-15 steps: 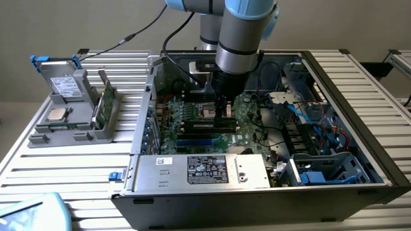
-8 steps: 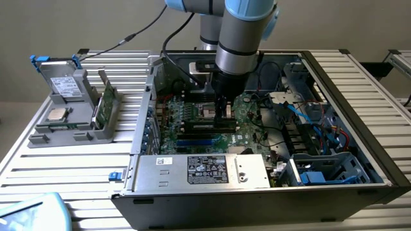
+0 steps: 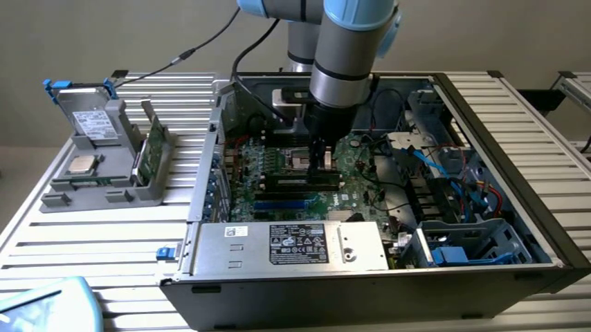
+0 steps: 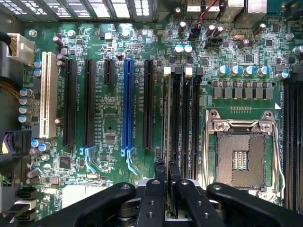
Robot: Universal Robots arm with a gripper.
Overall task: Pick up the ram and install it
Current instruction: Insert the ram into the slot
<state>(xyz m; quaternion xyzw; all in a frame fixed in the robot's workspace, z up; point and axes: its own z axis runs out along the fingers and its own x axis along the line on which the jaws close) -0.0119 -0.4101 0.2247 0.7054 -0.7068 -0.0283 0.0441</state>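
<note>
The ram (image 4: 166, 118) appears edge-on as a thin strip lying along one of the black memory slots (image 4: 177, 113) beside the empty processor socket (image 4: 240, 156). My gripper (image 4: 166, 182) is shut on the ram's near end, with its black fingers (image 4: 159, 177) pressed to either side. In the exterior view the gripper (image 3: 322, 164) reaches straight down into the open computer case (image 3: 554, 235), just above the memory slots (image 3: 295, 182) on the green motherboard (image 3: 277, 204). I cannot tell how deep the ram sits in the slot.
Long black, blue (image 4: 128, 109) and white (image 4: 46, 94) expansion slots run alongside. A silver power supply (image 3: 286, 245) fills the case's front and cables (image 3: 461, 173) crowd the exterior view's right. At the left, a grey holder (image 3: 102, 173) carries a green card (image 3: 152, 142) and a silver chip (image 3: 83, 164).
</note>
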